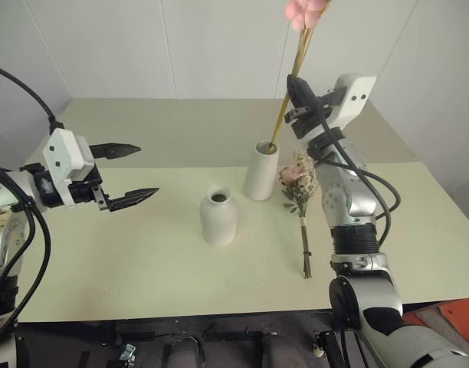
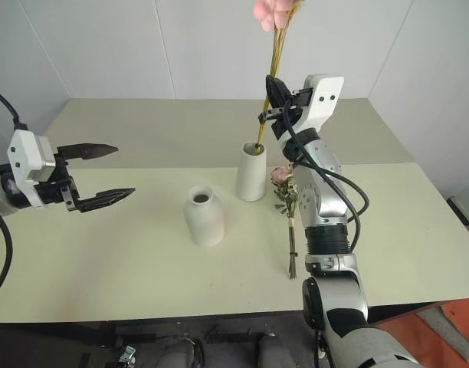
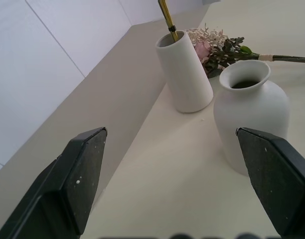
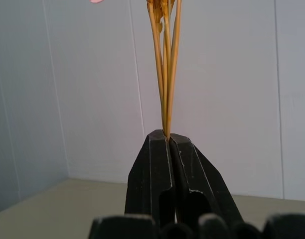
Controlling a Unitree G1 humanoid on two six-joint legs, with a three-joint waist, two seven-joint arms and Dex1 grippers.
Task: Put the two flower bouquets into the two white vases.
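Right gripper [image 4: 167,142] pinches yellow-stemmed bouquet [image 1: 296,73], stems in tall vase [image 1: 260,172].

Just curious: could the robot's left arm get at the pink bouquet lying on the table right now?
Probably not easily: the bottle vase and tall vase stand between the open left end effector and the rose bouquet.

yellow stems [image 1: 296,73] in tall vase [image 1: 260,172]
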